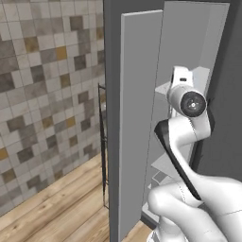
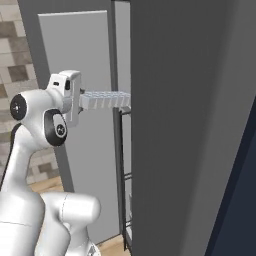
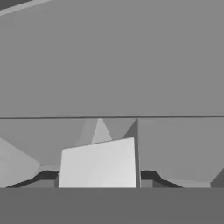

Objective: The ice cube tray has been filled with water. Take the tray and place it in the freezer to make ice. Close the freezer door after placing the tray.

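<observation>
At centre-left of the right base view, the gripper (image 2: 80,104), jaws clamped on one end of the tray (image 2: 106,99), holds it level so the water stays in, reaching past the open door (image 2: 82,65) into the freezer (image 2: 180,125).

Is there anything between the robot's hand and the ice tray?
No. In the right base view the gripper is shut on the near end of the ice cube tray, with no gap, and the tray sticks out level toward the freezer.
</observation>
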You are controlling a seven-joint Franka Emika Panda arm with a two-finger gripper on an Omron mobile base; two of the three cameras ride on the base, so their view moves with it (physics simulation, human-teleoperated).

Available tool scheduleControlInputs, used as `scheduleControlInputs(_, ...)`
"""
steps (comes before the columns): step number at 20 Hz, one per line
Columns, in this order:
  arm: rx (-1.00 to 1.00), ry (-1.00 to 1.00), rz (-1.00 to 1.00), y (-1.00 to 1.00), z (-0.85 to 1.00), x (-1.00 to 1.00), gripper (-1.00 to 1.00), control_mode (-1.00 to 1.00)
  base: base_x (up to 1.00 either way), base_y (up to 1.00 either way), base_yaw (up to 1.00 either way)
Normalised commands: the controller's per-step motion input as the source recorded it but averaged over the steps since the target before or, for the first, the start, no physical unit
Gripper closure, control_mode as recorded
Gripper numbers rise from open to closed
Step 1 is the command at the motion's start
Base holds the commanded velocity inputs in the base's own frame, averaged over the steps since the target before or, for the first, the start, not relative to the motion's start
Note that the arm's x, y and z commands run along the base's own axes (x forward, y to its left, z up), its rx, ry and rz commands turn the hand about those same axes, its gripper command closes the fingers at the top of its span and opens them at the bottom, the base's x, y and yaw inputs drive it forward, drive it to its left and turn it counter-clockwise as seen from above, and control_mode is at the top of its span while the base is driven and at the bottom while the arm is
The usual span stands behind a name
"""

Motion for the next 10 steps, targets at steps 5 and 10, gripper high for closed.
scheduleControlInputs(5, 0.00, 0.00, 0.08, -0.19, -0.05, 0.35, 1.00, -1.00, 0.00, 0.00, 0.00)
scheduleControlInputs(10, 0.00, 0.00, 0.02, -0.12, 0.00, 0.40, 1.00, -1.00, 0.00, 0.00, 0.00)
